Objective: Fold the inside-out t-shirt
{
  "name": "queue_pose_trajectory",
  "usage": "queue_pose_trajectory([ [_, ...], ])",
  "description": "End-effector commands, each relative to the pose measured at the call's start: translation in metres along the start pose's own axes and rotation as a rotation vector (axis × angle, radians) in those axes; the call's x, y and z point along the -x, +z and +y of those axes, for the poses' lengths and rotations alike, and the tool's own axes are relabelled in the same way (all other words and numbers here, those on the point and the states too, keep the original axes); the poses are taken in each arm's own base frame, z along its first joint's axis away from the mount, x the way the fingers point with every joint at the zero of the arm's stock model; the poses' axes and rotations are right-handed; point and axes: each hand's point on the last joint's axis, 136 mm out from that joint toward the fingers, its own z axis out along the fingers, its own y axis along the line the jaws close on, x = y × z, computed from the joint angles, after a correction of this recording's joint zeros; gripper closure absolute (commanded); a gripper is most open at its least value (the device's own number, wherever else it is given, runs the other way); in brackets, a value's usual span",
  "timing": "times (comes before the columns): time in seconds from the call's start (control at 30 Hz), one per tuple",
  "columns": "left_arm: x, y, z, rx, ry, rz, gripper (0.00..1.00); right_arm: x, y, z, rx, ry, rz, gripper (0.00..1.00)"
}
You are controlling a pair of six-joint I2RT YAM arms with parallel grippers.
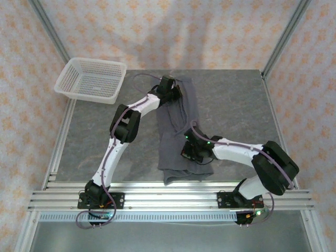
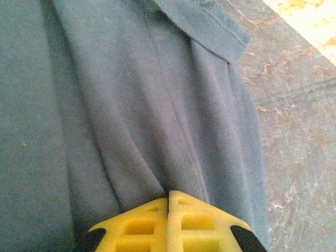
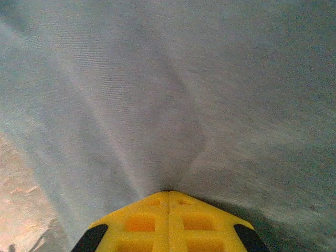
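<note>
Fingers [image 2: 142,228] tight on plain t-shirt [image 2: 131,105]

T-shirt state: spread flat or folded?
Partly folded: the t-shirt lies gathered into a narrow lengthwise strip, not spread wide. Creases converge at the shut left gripper and right gripper.

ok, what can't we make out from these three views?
- Top view: the right arm covers the t-shirt where the right gripper pinches it; seams are too small to confirm inside-out.
- Left wrist: how many layers the left gripper holds is hidden between its closed pads; the cloth runs off the left edge.
- Right wrist: the cloth is blurred, so no seam or hem reads; the pinched layers are hidden too.
</note>
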Motion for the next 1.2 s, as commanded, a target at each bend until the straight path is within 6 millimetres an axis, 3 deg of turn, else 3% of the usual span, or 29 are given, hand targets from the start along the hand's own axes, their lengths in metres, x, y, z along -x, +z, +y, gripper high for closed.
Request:
queue_pose_trajectory([
  [0.0,0.043,-0.064,-0.075,-0.189,0.095,-0.1,1.0,0.008,-0.023,0.022,0.046,-0.036,-0.036,0.98],
  [0.07,0.055,-0.101,-0.092,-0.224,0.12,-0.149,0.92,0.021,-0.053,0.024,0.048,-0.079,-0.13,0.97],
  [0.13,0.062,-0.14,-0.104,-0.244,0.132,-0.183,0.83,0.038,-0.084,0.013,0.034,-0.103,-0.251,0.93],
  [0.23,0.054,-0.199,-0.108,-0.248,0.155,-0.202,0.75,0.068,-0.119,-0.032,-0.023,-0.052,-0.404,0.84],
  [0.3,0.041,-0.235,-0.1,-0.228,0.152,-0.21,0.72,0.079,-0.129,-0.06,-0.055,-0.032,-0.431,0.76],
  [0.4,0.01,-0.271,-0.078,-0.187,0.139,-0.18,0.71,0.081,-0.13,-0.078,-0.087,-0.079,-0.393,0.67],
  [0.53,-0.029,-0.308,-0.044,-0.118,0.143,-0.171,0.7,0.077,-0.12,-0.075,-0.077,-0.131,-0.33,0.66],
  [0.67,-0.054,-0.338,-0.01,-0.002,0.165,-0.18,0.69,0.08,-0.114,-0.071,-0.043,-0.144,-0.335,0.64],
  [0.77,-0.065,-0.36,0.012,0.067,0.175,-0.203,0.54,0.073,-0.105,-0.067,-0.015,-0.194,-0.291,0.52],
  [0.83,-0.069,-0.366,0.028,0.123,0.169,-0.217,0.44,0.066,-0.093,-0.067,0.0,-0.218,-0.227,0.5],
  [0.93,-0.067,-0.357,0.039,0.196,0.157,-0.196,0.45,0.054,-0.075,-0.061,0.048,-0.221,-0.122,0.52],
  [1.03,-0.053,-0.327,0.029,0.212,0.148,-0.16,0.51,0.046,-0.065,-0.055,0.1,-0.19,-0.082,0.52],
  [1.17,-0.026,-0.261,0.012,0.206,0.143,-0.121,0.58,0.033,-0.052,-0.062,0.062,-0.167,-0.052,0.51],
])
